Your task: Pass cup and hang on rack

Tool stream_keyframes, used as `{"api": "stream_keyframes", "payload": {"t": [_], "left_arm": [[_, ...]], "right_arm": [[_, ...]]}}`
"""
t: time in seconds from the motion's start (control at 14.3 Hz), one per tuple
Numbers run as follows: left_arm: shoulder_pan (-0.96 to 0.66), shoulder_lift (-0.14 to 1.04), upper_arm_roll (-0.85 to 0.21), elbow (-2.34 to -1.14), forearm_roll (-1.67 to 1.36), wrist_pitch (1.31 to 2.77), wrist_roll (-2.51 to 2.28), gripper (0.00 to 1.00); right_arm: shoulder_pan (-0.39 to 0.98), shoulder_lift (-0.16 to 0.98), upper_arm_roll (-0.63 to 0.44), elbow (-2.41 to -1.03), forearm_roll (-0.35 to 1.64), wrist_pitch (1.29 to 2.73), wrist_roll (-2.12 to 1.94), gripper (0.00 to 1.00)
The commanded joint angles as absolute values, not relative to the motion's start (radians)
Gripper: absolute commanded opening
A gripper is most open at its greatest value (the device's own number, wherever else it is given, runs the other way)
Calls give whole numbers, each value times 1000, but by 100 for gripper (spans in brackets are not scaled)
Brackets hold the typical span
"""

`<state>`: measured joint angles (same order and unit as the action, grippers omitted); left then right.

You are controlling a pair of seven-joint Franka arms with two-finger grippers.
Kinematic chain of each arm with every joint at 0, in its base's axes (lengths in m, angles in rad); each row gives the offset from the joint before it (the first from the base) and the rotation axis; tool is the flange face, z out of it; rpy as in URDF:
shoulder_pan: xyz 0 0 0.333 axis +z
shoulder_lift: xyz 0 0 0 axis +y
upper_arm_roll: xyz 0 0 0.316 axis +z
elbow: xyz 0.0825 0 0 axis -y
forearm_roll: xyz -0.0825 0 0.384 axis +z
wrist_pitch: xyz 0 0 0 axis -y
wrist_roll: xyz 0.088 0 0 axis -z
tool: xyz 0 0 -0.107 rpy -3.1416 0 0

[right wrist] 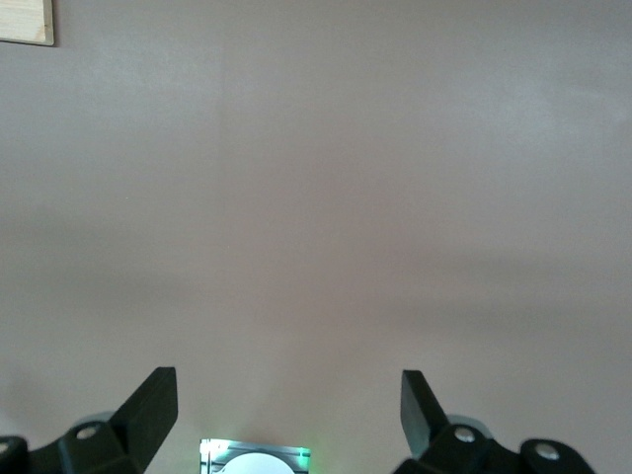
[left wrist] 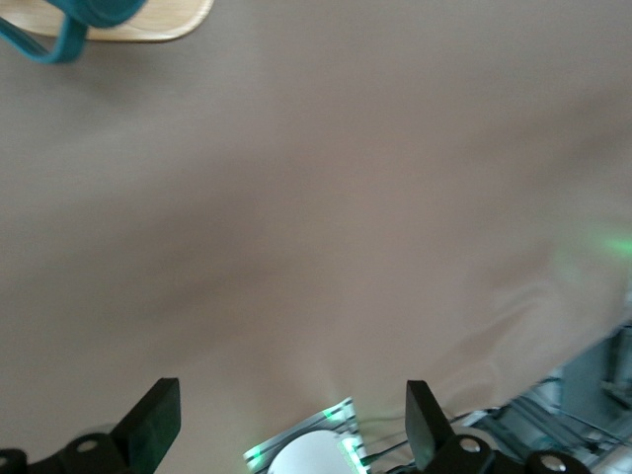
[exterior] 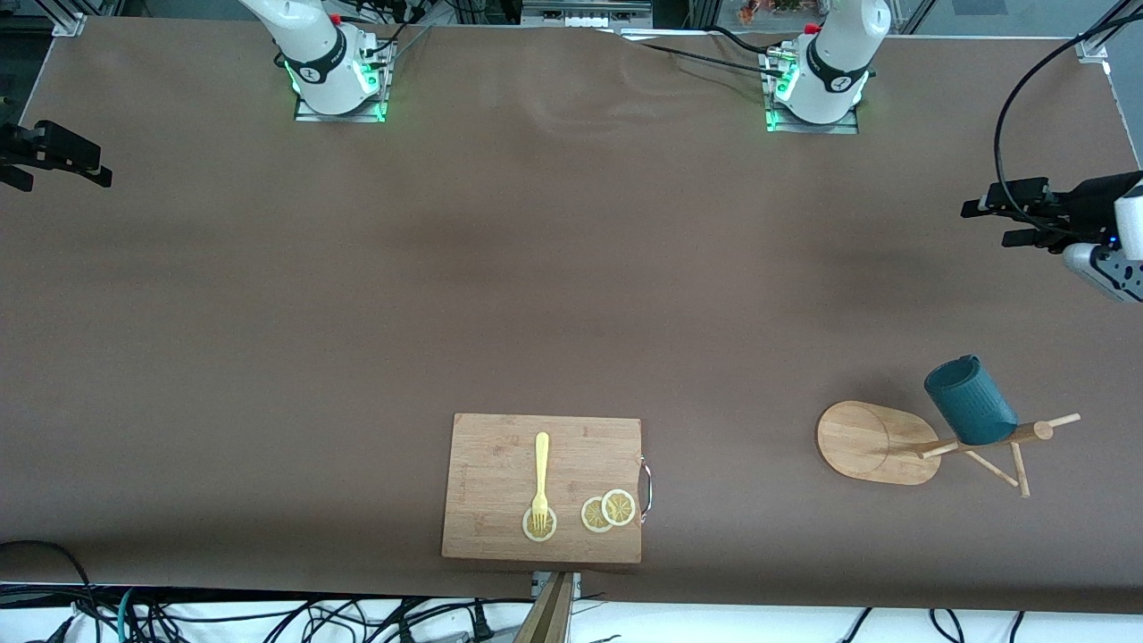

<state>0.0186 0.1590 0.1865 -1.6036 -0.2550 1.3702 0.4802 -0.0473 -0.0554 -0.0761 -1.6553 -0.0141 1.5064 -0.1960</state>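
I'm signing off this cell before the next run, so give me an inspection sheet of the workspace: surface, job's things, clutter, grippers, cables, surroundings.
Surface: brown table cover, faint wrinkles near the bases, no spills seen.
Job's things: cup hangs on the rack at the left arm's end; rack looks upright on its oval base.
Clutter: cutting board at the camera-side edge, carrying a yellow fork and three lemon slices.
Grippers: left gripper open, empty, over bare table at its end; right gripper open, empty, over its end. Left arm moves; right arm waits.
Cables: black cable loops to the left arm; cable tangle below the table's camera-side edge.
Surroundings: metal frame posts at the table's corners.
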Motion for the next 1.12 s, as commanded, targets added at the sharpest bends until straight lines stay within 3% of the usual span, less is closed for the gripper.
{"api": "stream_keyframes", "payload": {"t": [0.0, 0.35, 0.63, 1.05], "left_arm": [[-79, 160, 193, -1520, -144, 1377, 309, 100], [-176, 153, 151, -1427, 43, 1378, 275, 100], [-157, 77, 107, -1443, 43, 1367, 214, 100], [-81, 69, 100, -1454, -103, 1364, 5, 100]], "right_arm": [[-40, -61, -84, -1652, -12, 1494, -190, 100], [-41, -61, -84, -1652, -12, 1494, -190, 100], [-41, -61, -84, -1652, -12, 1496, -190, 100], [-40, -61, -84, -1652, -12, 1496, -190, 100]]}}
